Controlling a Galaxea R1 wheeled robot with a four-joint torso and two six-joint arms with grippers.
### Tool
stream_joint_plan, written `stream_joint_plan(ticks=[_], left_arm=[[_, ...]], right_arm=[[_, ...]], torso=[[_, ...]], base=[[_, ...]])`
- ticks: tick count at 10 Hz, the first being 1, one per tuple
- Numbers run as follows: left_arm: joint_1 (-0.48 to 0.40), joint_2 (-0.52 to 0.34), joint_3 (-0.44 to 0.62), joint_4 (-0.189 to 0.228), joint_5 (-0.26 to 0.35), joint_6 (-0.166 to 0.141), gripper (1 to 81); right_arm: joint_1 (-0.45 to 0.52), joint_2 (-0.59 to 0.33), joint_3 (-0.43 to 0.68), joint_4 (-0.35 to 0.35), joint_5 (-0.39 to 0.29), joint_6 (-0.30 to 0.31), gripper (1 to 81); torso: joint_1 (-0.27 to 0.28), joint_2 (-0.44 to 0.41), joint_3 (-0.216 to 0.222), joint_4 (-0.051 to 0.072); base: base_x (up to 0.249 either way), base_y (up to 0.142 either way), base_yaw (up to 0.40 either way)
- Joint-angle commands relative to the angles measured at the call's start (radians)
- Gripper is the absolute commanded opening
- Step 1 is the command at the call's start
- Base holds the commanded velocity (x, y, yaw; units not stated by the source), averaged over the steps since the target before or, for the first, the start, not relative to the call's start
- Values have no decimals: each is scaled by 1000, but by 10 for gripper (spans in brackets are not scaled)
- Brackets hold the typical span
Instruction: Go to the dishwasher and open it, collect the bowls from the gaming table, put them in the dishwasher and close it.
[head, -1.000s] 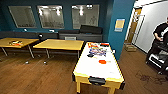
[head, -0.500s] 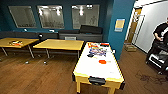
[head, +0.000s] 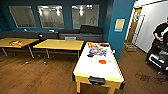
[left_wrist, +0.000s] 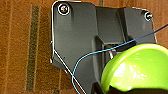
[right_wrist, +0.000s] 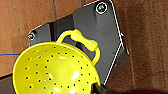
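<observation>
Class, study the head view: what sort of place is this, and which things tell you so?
Probably an office break or games room: a white-topped gaming table strewn with game boxes, plain yellow tables, and a wooden floor.

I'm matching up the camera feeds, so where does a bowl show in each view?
Head view: no clear bowl, just an orange-red game piece on the white-topped gaming table, near its middle.
Left wrist view: bright green bowl, large, over the robot's dark plate.
Right wrist view: yellow perforated bowl with a loop handle, over the dark plate.
Shared landmark: the brown wooden floor, in all three.
</observation>
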Motion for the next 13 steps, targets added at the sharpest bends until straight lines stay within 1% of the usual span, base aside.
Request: stream_joint_plan(ticks=[1,2,3,8,11,13], left_arm=[[-43,28,-78,8,47,8,10],[-43,50,-126,9,45,8,10],[-43,60,-140,9,45,8,10],[-39,69,-138,9,44,8,10],[-39,67,-140,8,28,6,10],[-39,51,-141,9,30,8,10]], right_arm=[[40,-33,8,-10,-58,-4,10],[40,-33,8,-8,-58,-4,10],[40,-33,6,-8,-56,-4,10],[35,-30,3,-4,-53,-3,10],[29,-33,-5,-4,-52,-3,10],[24,-44,-40,-8,-55,-4,10]], torso=[[0,0,0,0],[0,0,0,0],[0,0,0,0],[1,0,0,0],[1,0,0,0],[1,0,0,0]], base=[[0,0,-376],[0,0,-381],[0,0,-384],[0,0,-385],[0,0,-385],[0,0,-385]])
